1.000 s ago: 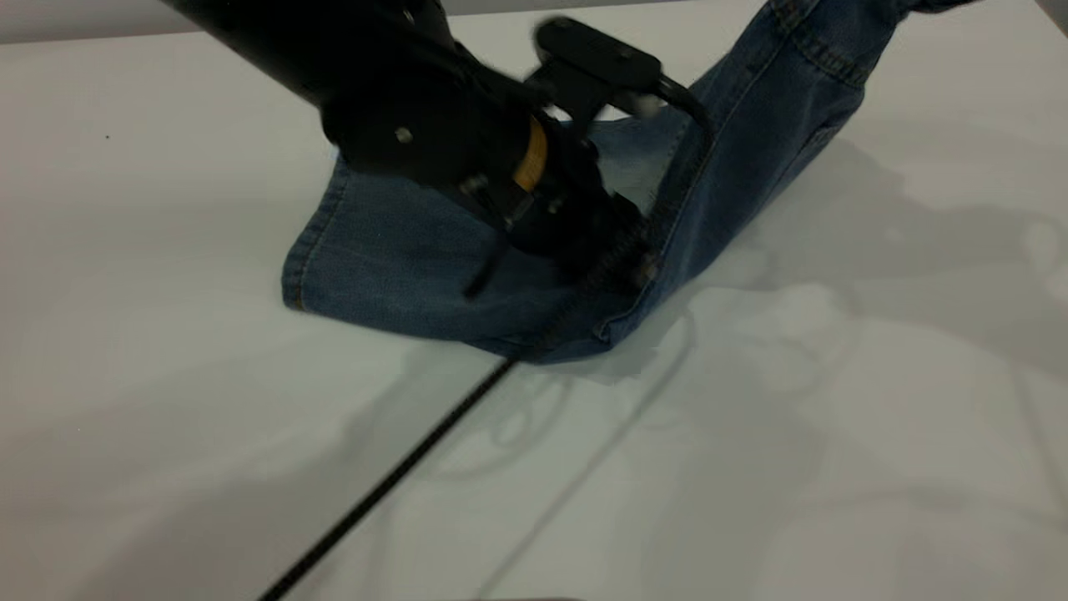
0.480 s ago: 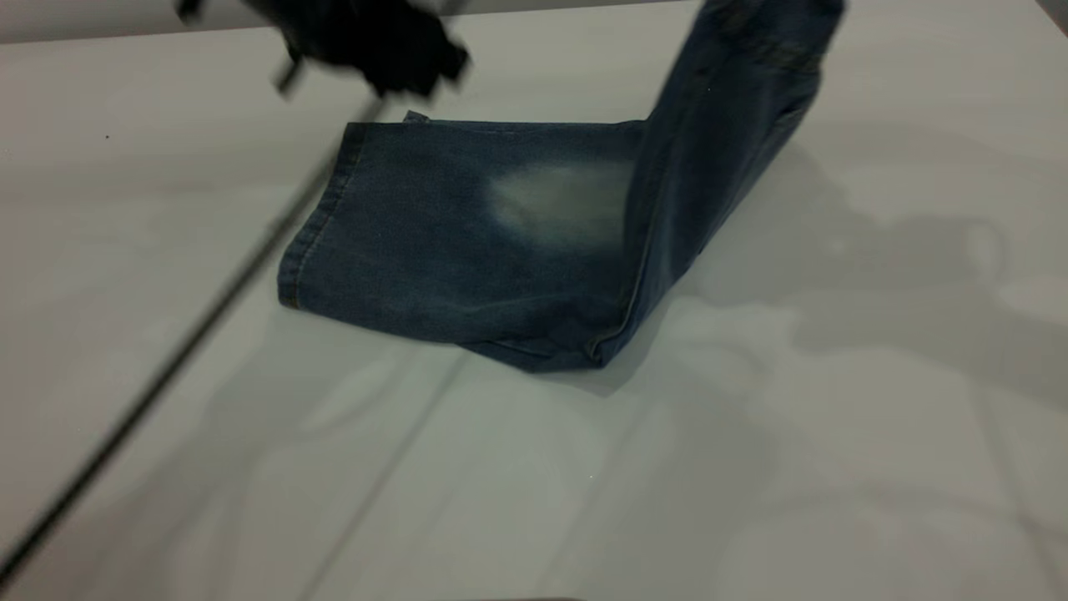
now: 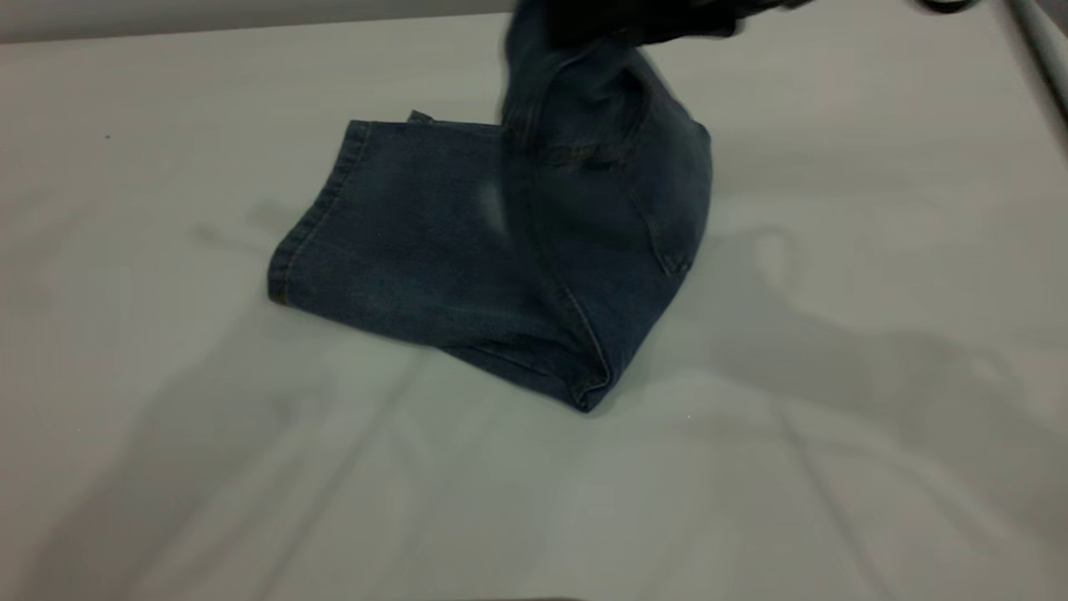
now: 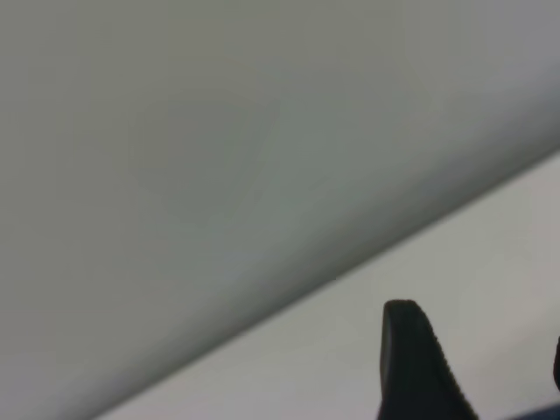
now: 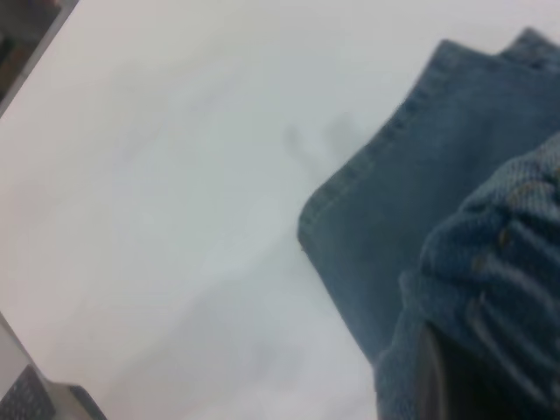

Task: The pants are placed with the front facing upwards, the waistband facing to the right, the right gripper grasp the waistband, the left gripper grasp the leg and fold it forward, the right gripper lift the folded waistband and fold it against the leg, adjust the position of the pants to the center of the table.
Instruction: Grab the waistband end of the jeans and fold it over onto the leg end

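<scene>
Now pants (image 3: 434, 242) lie mid-counter (image 3: 167, 434), legs flat with hem toward your left; waistband (image 5: 499, 262) end hangs lifted over them, pinched in right gripper (image 3: 634, 21) at the far edge, so it must carry leftward along the legs; left gripper (image 4: 416, 359) sits clear over bare counter, jaws are part open.

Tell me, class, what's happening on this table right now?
A robot is folding blue denim pants on a white table. The right gripper holds the waistband lifted over the legs lying flat, carrying it towards the leg hems. The fold isn't laid down yet. The left gripper is away from the pants, over bare table, holding nothing.
</scene>
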You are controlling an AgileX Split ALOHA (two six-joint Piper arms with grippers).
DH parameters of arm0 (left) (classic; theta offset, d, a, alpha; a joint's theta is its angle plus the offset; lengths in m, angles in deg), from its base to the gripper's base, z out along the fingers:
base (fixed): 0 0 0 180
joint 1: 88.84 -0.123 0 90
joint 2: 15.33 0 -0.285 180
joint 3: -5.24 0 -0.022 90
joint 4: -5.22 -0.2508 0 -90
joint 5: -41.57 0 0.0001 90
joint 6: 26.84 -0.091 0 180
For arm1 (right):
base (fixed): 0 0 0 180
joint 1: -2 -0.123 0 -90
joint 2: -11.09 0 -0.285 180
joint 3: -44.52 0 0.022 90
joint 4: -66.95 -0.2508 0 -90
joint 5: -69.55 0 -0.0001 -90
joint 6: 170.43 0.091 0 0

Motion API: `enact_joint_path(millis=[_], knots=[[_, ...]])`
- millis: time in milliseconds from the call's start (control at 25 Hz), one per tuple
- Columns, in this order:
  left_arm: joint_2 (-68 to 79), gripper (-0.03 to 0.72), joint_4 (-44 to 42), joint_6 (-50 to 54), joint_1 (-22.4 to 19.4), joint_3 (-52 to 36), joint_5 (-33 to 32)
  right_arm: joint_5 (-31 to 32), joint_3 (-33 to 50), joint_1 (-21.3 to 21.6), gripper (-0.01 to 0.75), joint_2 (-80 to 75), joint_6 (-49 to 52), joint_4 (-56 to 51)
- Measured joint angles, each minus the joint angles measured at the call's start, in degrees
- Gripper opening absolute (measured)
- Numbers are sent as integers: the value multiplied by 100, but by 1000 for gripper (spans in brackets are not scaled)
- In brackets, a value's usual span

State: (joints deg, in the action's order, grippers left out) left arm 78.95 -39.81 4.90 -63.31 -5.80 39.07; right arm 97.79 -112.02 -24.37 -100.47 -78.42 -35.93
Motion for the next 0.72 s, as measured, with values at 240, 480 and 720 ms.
enact_joint_path(millis=[240, 480, 720], knots=[[-282, 346, -19, 0, 0, 0, -64, -6, -966, -337, 99, -1184, 0, -11], [-282, 346, -19, 0, 0, -16, -332, -111, -1505, -644, 328, -1918, 0, -22], [-182, 346, -13, 0, 0, -79, -568, -127, -1848, -742, 662, -1928, 53, 147]])
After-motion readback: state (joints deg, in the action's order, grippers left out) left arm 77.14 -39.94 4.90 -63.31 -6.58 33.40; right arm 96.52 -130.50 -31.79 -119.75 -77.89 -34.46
